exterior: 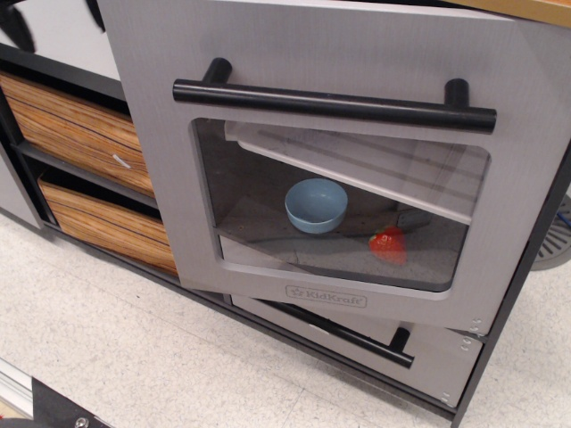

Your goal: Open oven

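the only readable text is the brand name "kidkraft" (326, 297), in outlined letters with a small star mark before the k. it stands on the lower rail of the oven door (294, 45), centred just below the clear window (339, 201) and above the grey drawer (419, 352). no other words can be read anywhere else, though a small mark like a number shows on the red strawberry behind the window.

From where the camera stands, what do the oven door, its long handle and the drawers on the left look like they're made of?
The oven door looks like board with a brushed silver finish, going by its fine grain lines; its window seems to be clear plastic, as it shows faint reflections. The handle is a smooth black bar with a soft sheen, either metal or plastic. The drawers show orange wood-grain stripes, possibly a printed laminate.
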Robot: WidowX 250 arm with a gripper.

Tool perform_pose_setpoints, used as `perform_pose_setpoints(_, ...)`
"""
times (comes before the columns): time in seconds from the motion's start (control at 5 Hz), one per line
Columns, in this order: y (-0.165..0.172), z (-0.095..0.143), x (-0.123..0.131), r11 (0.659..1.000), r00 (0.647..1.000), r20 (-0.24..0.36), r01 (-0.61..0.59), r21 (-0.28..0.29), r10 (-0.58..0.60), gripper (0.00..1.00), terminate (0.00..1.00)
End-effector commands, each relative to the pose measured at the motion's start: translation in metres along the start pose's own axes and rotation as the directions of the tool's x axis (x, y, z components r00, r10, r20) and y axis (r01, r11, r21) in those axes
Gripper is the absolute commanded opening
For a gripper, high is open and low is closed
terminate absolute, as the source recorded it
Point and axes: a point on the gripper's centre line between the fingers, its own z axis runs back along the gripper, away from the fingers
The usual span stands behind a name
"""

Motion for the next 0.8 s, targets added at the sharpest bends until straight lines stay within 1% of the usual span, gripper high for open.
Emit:
perform_pose_setpoints(0.0,-0.014,0.02,-0.024,0.975,0.976,-0.017,0.215,-0.046,-0.216,1.0,0.0)
perform_pose_setpoints(0.2,0.003,0.027,-0.042,0.942,0.941,-0.052,0.335,-0.019,-0.335,1.0,0.0)
perform_pose_setpoints(0.4,0.017,0.023,-0.06,0.914,0.91,-0.098,0.406,0.005,-0.404,1.0,0.0)
perform_pose_setpoints(0.6,0.025,0.016,-0.095,0.86,0.851,-0.129,0.509,-0.029,-0.508,1.0,0.0)
